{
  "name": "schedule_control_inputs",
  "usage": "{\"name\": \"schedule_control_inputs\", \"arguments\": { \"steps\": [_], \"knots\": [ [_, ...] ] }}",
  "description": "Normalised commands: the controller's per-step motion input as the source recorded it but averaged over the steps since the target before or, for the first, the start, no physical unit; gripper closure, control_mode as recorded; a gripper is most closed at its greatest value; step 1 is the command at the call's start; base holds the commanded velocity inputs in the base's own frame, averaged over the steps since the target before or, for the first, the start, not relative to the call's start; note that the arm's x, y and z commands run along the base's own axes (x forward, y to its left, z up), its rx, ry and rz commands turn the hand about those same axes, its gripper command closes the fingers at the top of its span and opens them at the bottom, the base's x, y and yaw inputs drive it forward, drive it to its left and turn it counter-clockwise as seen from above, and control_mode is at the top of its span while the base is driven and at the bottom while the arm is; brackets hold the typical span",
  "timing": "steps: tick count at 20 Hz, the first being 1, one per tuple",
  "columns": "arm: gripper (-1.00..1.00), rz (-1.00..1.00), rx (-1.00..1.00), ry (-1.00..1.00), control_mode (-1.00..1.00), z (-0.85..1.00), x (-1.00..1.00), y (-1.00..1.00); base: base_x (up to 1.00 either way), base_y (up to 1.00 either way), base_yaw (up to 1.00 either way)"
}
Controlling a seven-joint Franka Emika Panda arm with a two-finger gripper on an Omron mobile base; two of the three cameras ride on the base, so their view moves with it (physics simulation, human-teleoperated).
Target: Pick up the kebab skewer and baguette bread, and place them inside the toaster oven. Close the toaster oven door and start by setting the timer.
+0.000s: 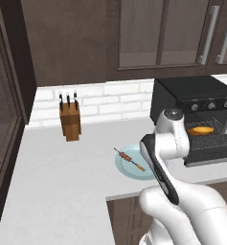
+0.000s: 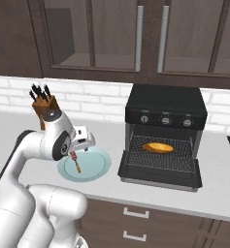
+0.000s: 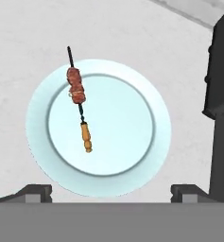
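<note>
Plate (image 3: 132,156) holds skewer (image 3: 79,101); oven (image 2: 165,109) holds baguette (image 2: 158,147).

You've got a pale blue plate (image 3: 132,156) on a light grey, faintly mottled table (image 1: 62,182). The kebab skewer (image 3: 79,105) is a thin black stick with reddish-brown chunks up top and an orange handle lower down. The baguette bread (image 2: 158,147) is golden-orange against the dark wire rack. The toaster oven (image 2: 166,104) is black with small silver knobs, and the toaster oven door (image 2: 160,178) is black too. The knife block (image 1: 70,123) is mid-brown wood with black handles. White brick backsplash (image 1: 110,98), dark brown cabinets (image 2: 111,34) with silver bar handles. The pincer (image 3: 111,191) tips look dark grey.
</note>
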Motion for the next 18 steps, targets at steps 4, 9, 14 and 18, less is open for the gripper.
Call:
{"name": "schedule_control_inputs", "arguments": {
  "steps": [4, 9, 14, 18],
  "knots": [
    [-1.0, 0.0, 0.0, 0.09, -1.0, 0.0, 0.1, 0.48, 0.0, 0.0, 0.0],
    [-1.0, 0.0, 0.0, 0.05, -1.0, 0.0, 0.02, 0.35, 0.0, 0.0, 0.0],
    [-1.0, 0.01, 0.0, 0.02, -1.0, -0.04, 0.0, 0.07, 0.0, 0.0, 0.0],
    [-1.0, 0.0, 0.0, 0.0, -1.0, -0.09, 0.05, 0.19, 0.0, 0.0, 0.0]
  ]
}}
